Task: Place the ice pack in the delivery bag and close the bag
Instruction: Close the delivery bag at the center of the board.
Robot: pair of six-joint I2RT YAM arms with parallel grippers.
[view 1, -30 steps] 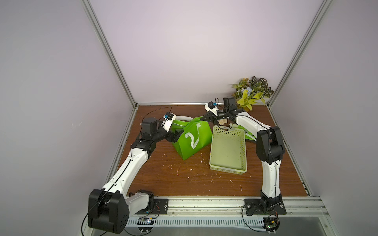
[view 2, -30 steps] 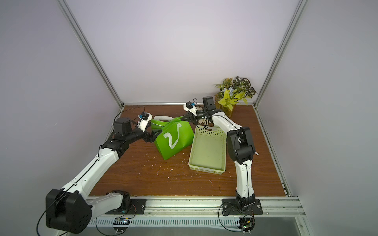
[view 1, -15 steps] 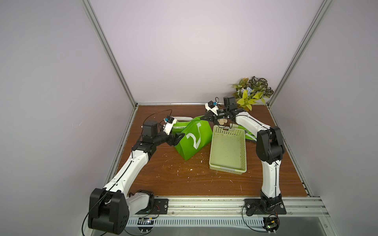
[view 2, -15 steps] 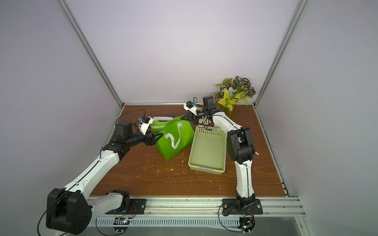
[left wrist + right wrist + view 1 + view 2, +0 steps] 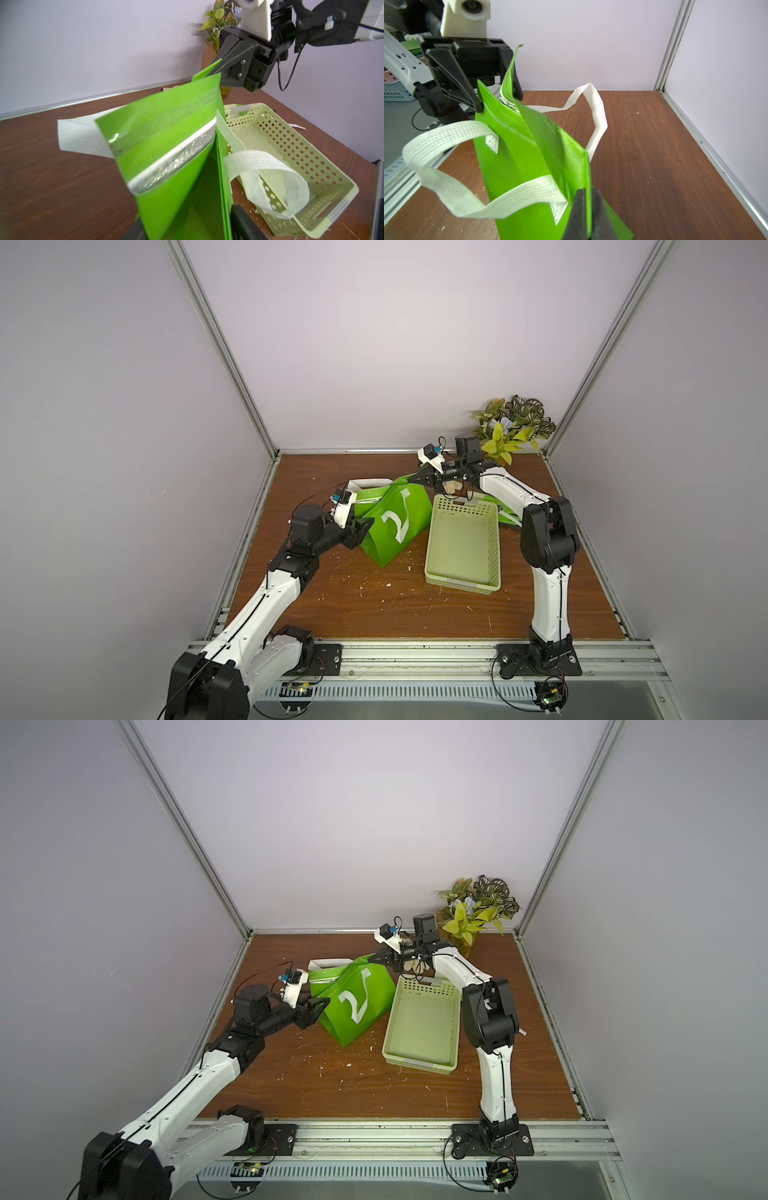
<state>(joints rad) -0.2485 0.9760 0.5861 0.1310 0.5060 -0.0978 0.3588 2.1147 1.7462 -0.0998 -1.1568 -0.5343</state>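
Right hand pinches the delivery bag by its rim. Left hand, spread, straddles the opposite edge, seemingly to open it.

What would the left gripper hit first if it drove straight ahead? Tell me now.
The bright green soft delivery bag with silver foil lining. The left gripper points straight at its near edge, jaws apparently open to either side of that rim, so the fabric lies right ahead.
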